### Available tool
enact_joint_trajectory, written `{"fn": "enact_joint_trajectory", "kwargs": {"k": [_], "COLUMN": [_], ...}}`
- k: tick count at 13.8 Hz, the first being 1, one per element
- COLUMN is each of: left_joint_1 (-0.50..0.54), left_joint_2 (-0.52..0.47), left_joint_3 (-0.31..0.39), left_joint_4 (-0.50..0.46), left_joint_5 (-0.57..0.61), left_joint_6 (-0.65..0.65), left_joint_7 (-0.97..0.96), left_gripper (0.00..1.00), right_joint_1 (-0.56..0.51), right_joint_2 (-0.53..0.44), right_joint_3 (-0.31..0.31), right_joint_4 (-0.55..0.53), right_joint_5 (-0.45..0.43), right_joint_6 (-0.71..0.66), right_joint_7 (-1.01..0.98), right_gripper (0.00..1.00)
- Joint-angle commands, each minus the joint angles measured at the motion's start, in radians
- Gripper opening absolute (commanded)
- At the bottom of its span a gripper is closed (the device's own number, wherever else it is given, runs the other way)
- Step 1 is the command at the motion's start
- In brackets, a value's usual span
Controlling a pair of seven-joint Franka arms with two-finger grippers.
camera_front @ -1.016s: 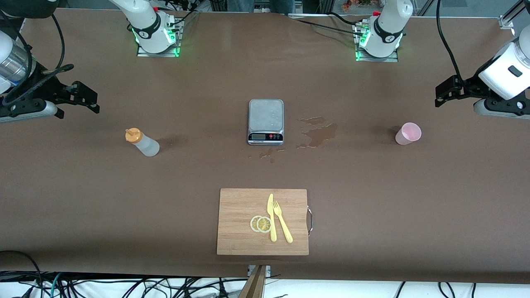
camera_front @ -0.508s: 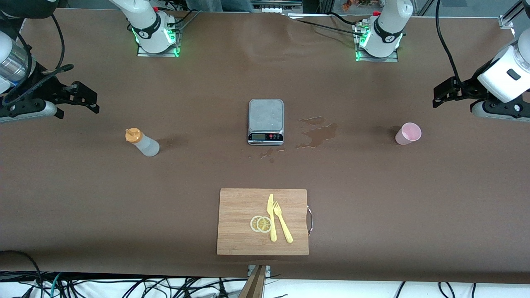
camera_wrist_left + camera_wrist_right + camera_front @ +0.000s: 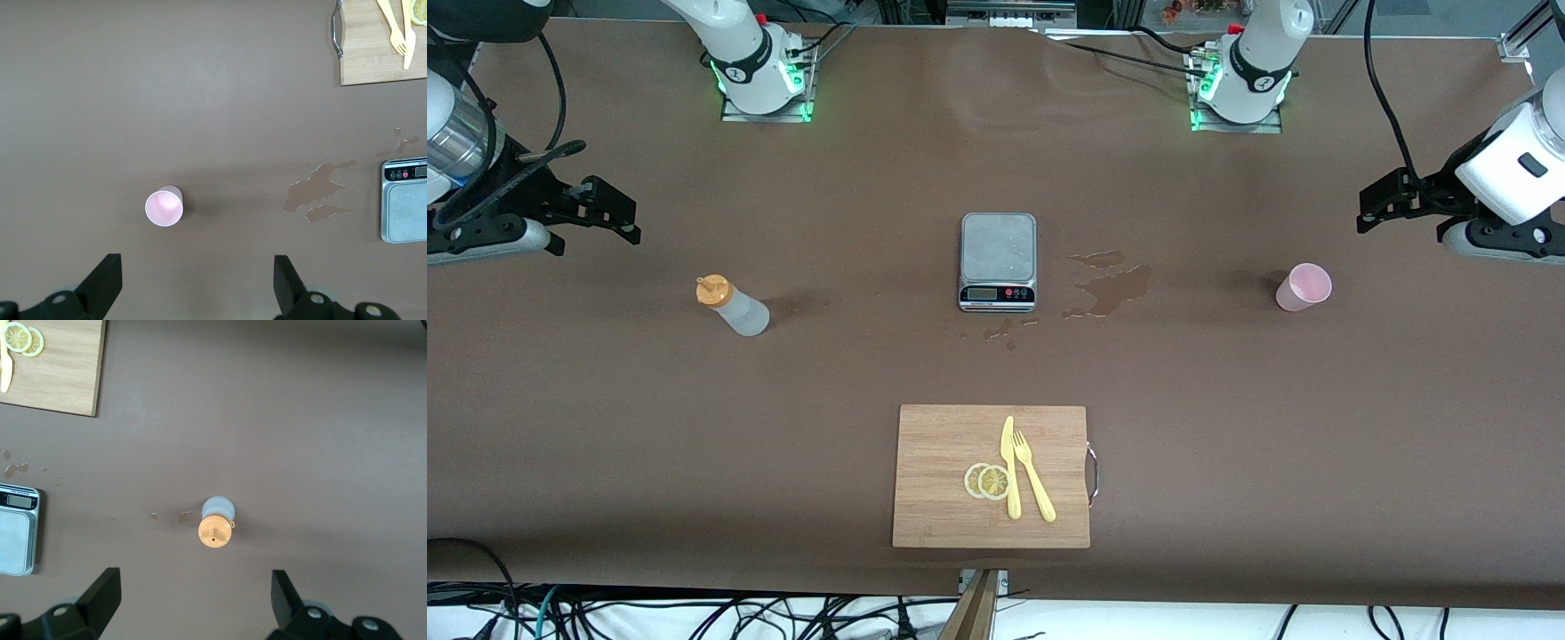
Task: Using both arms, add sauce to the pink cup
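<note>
Left pincer and right pincer hang open at table ends.

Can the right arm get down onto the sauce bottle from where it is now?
Probably yes. The right gripper hangs open above the table near the upright sauce bottle, jaws wide. Nothing stands close to the bottle; the scale sits well off toward the table's middle.

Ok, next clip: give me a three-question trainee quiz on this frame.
1. True or false: the pink cup stands on the scale.
2. Which holds something: (a) left gripper, (b) right gripper, (c) neither?
3. What lies beside the knife and fork on the cutting board?

Key: 1 false, it stands on the table. 2 c, both are open. 3 two lemon slices.
</note>
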Motion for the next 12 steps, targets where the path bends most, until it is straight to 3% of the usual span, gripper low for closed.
{"fn": "enact_joint_trajectory", "kwargs": {"k": [1, 12], "left_joint_1": [0.005, 0.003], "left_joint_2": [0.004, 0.004], "left_joint_3": [0.003, 0.003], "left_joint_4": [0.012, -0.014], "left_joint_5": [-0.023, -0.021], "left_joint_6": [-0.017, -0.029], "left_joint_7": [0.003, -0.006], "left_gripper": [1.0, 1.0], "right_joint_1": [-0.002, -0.002], "right_joint_2": [0.004, 0.004], "right_joint_3": [-0.001, -0.001], "right_joint_4": [0.012, 0.01], "right_joint_5": [-0.009, -0.009], "right_joint_6": [-0.012, -0.011], "right_joint_7": [-0.001, -0.003], "right_gripper": [1.0, 1.0]}}
